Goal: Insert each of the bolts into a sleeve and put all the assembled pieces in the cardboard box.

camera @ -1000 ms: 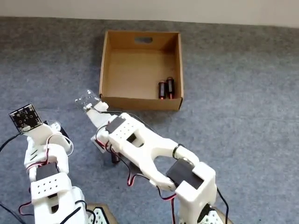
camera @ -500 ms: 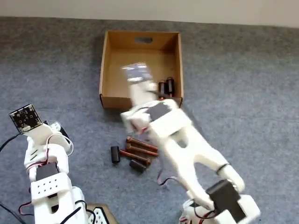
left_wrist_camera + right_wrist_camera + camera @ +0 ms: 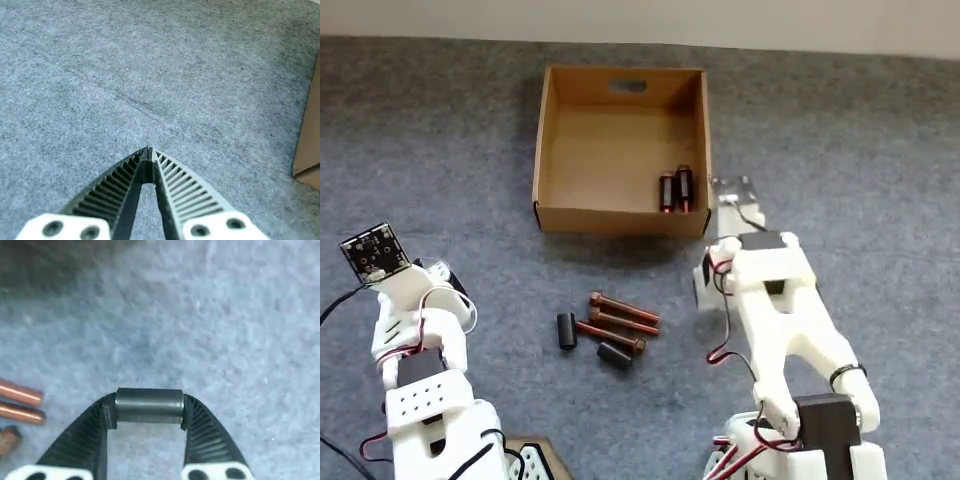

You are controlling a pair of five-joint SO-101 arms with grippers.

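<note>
Right wrist view has the right tool (image 3: 149,410) partly open, pinching a black sleeve (image 3: 149,402) end to end, above the desk (image 3: 225,315) near the box (image 3: 620,218) corner. Its long axis runs level, straight across from finger to finger, so both openings look covered. I'd regrip it round the side before lining it up with one of the bolts (image 3: 623,311) lying in front of the box. Left tool (image 3: 148,154) is closed on nothing.

Grey, fuzzy carpet-like surface (image 3: 880,200), same fabric texture in both wrist views, faint crease line across it in the left wrist view. Pale plain strip (image 3: 640,18) along the surface's far edge. Tan flat piece (image 3: 542,455) at near edge, cut off, can't tell what
</note>
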